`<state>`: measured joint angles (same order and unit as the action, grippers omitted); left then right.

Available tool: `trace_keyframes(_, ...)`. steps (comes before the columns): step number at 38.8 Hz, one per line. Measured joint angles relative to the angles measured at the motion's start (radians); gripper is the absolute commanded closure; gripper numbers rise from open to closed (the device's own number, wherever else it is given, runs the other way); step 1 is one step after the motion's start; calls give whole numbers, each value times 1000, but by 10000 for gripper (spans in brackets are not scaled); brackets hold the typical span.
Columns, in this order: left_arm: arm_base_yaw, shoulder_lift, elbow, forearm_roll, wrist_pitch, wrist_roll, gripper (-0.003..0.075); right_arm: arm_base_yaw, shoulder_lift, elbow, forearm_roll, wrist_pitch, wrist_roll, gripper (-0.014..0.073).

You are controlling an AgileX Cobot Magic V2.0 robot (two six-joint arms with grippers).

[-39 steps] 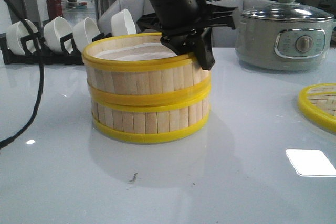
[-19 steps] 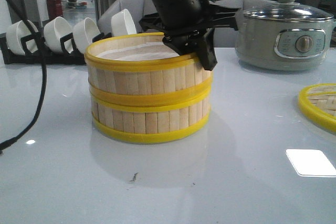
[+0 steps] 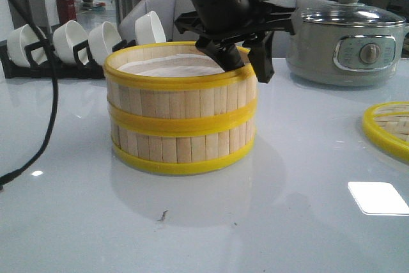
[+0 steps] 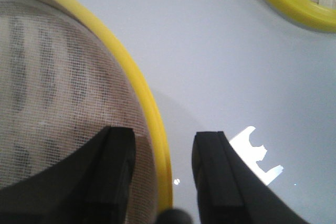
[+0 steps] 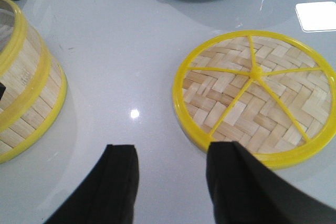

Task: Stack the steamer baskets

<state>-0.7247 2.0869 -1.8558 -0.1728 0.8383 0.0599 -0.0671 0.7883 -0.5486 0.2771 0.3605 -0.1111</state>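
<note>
Two steamer baskets are stacked at the table's middle, the top basket (image 3: 182, 97) level on the lower basket (image 3: 182, 148). A white liner (image 4: 58, 87) lies in the top one. My left gripper (image 3: 248, 65) is open and straddles the top basket's right rim (image 4: 152, 129): one finger over the liner, the other outside, neither pressing the rim. The woven yellow-rimmed lid (image 5: 257, 95) lies flat on the table at the right (image 3: 390, 126). My right gripper (image 5: 170, 166) is open and empty, high over the table just beside the lid, with the stack (image 5: 26, 98) off to its side.
A grey-green electric pot (image 3: 348, 43) with a glass lid stands at the back right. White bowls (image 3: 83, 39) sit in a black rack at the back left. A black cable (image 3: 48, 107) hangs at the left.
My left gripper's jaws have opened and let go of the top basket's rim. The top basket has settled level and aligned on the lower one.
</note>
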Motion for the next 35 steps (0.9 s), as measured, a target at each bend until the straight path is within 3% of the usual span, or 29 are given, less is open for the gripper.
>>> trace_keyframes(15,42,0,-193,78,47,-4,373,0,0,0,0,0,0,172)
trace_keyframes(17,60,0,-223,78,63,-8,416,0,0,0,0,0,0,172)
trace_keyframes(22,116,0,-279,81,109,-13,650,0,0,0,0,0,0,172)
trace_keyframes(25,157,-11,-288,83,136,-13,616,0,1,0,0,0,0,172)
trace_keyframes(35,304,-104,-288,87,204,-13,634,0,34,0,0,-2,0,172)
